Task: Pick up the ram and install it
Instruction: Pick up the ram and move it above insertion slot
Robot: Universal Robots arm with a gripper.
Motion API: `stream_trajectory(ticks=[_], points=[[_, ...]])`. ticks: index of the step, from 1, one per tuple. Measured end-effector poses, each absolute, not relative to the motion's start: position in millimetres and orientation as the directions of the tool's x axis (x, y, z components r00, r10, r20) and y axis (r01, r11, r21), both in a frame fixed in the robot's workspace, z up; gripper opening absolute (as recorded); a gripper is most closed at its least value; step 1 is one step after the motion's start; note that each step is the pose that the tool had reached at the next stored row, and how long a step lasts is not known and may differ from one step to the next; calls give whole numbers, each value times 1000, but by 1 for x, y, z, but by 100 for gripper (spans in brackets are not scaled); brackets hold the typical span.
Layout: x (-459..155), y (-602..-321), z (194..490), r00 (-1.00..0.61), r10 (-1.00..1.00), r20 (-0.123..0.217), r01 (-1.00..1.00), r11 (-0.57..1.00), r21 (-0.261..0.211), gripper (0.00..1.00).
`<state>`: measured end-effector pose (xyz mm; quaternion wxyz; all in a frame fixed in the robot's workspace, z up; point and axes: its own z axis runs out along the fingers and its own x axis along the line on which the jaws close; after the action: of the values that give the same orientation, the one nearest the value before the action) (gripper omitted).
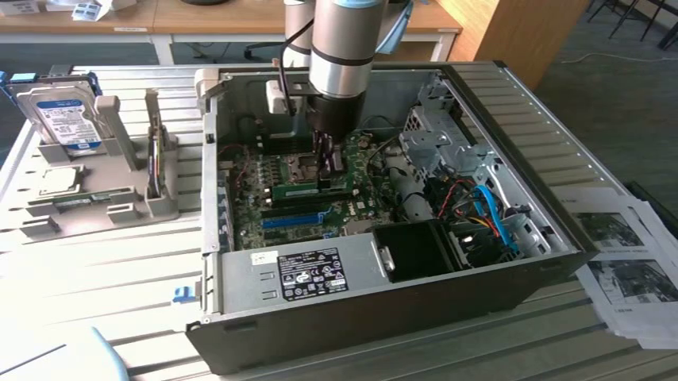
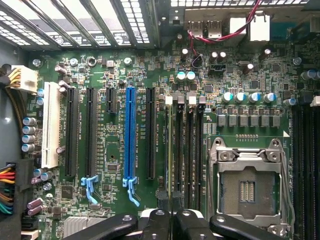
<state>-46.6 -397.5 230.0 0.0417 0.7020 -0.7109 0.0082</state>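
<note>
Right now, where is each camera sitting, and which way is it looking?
Exterior view: off the arm, high up, looking down into the open computer case; the arm shows.
Wrist view: on the wrist, facing the motherboard; the claw shows, shut on the ram.
Both share the blue slot.
</note>
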Motion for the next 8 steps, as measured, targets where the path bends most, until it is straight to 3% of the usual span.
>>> stream_trajectory(ticks=[8], points=[[-47,-397,229,-11,-997,71,-999,14,47,11]])
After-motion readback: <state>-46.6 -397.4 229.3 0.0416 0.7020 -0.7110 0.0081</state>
